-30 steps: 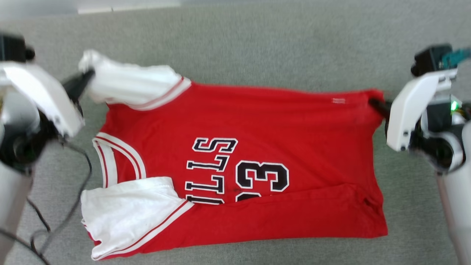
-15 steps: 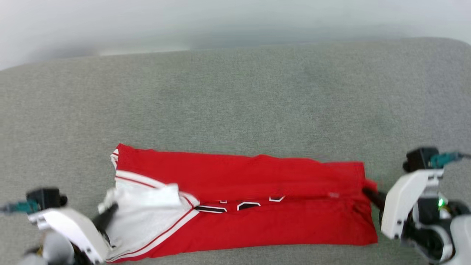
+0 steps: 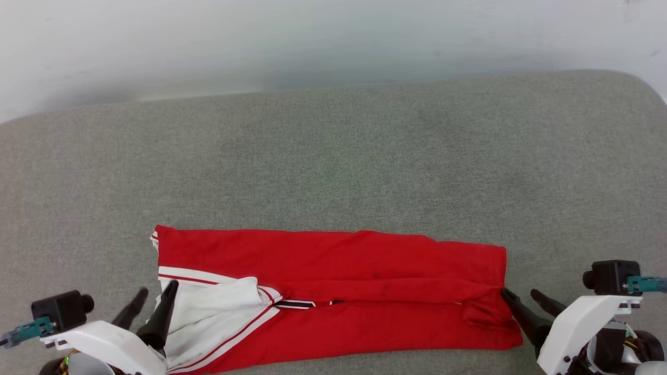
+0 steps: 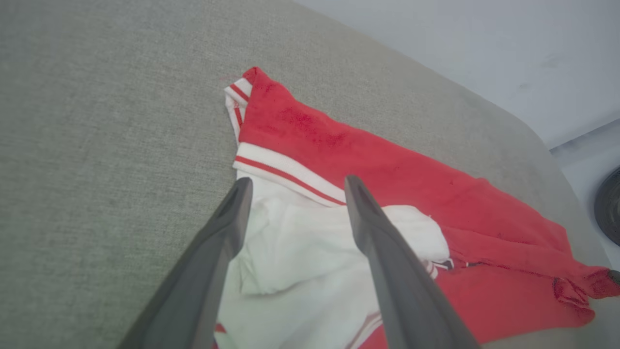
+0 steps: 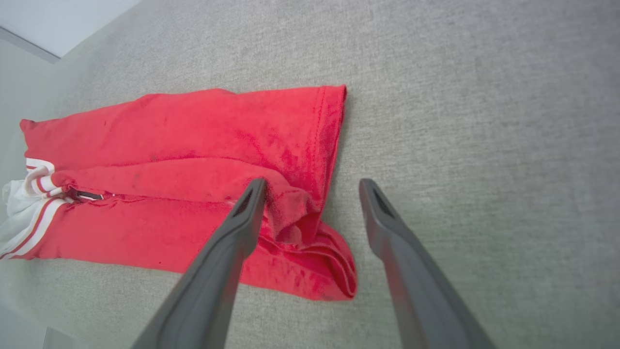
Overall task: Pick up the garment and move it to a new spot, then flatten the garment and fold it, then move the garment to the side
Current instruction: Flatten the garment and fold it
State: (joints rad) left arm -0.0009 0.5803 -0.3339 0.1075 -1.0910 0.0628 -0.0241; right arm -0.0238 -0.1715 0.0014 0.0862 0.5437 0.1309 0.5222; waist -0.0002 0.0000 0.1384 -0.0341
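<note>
Since a moment ago my left gripper (image 3: 156,289) has let go, fingers apart over the sleeve (image 3: 213,307); my right gripper (image 3: 519,292) likewise, apart at the hem (image 3: 501,271). I see the garment (image 3: 333,260) folded in a long strip on the cushion (image 3: 333,156), near me.

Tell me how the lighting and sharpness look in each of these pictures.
Head view: soft even light, no glare, jersey sharp, wall pale and hazy. Left wrist view: left hand soft close up, jersey beyond it crisp. Right wrist view: only a faint shadow beside the jersey's hem on the cushion.
</note>
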